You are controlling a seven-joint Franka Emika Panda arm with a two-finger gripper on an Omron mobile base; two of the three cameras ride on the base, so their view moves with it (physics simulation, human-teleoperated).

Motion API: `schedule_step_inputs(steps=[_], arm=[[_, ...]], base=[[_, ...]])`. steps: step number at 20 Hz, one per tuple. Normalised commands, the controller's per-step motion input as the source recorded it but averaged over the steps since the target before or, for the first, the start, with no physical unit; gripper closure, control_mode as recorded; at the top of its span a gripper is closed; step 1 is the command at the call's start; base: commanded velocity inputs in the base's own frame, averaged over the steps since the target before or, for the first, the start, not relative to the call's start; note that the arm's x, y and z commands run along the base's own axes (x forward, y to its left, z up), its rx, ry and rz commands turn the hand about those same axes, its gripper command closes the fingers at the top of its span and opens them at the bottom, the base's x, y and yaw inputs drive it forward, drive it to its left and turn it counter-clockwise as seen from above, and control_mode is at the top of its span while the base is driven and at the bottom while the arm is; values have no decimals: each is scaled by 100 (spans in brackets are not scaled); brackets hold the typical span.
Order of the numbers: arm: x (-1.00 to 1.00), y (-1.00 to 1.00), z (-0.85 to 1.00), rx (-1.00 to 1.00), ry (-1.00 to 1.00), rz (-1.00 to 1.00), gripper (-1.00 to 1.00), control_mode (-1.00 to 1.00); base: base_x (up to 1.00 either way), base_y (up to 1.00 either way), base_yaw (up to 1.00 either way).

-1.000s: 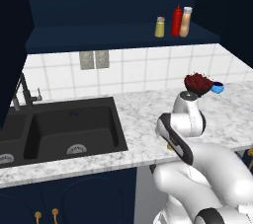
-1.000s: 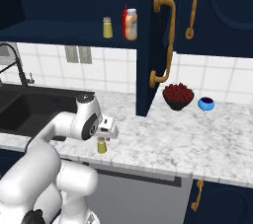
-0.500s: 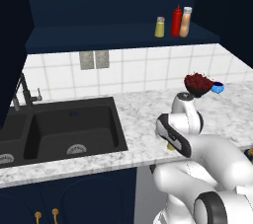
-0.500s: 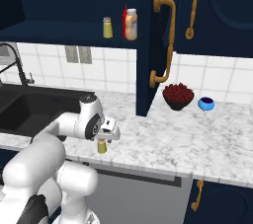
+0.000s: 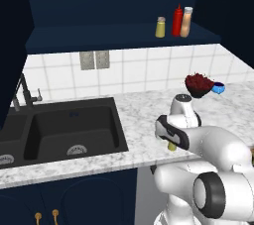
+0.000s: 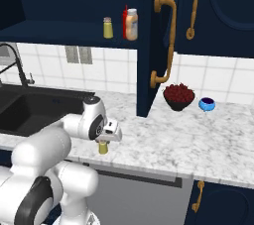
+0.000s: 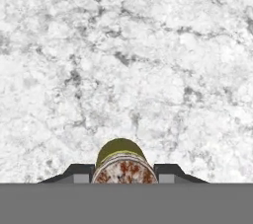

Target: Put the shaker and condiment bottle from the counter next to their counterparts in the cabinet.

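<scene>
Marble surface (image 6: 198, 140) just under olive shaker (image 6: 103, 147) pinched in claw (image 6: 105, 142), liable to slip out if lifted fast toward far cabinet shelf (image 6: 59, 33).

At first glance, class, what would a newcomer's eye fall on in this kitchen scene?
First the white arm bent low over the marble counter, its jaws on either side of a small olive-yellow shaker. Next the navy cabinet shelf above, where a twin shaker, red squeeze bottle and peach-tan bottle stand together.
</scene>
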Motion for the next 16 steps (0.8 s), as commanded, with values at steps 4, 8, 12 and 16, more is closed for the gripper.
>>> schedule_step_inputs(steps=[4, 8, 12, 16], arm=[[-18, 0, 11, 4, -10, 0, 100, -100], [-9, 3, 75, 2, -20, 0, 100, -100], [0, 16, 58, 0, -11, 0, 100, -100], [0, 21, 52, -2, -3, 0, 100, -100]], base=[[0, 0, 0], [0, 0, 0], [0, 0, 0], [0, 0, 0]])
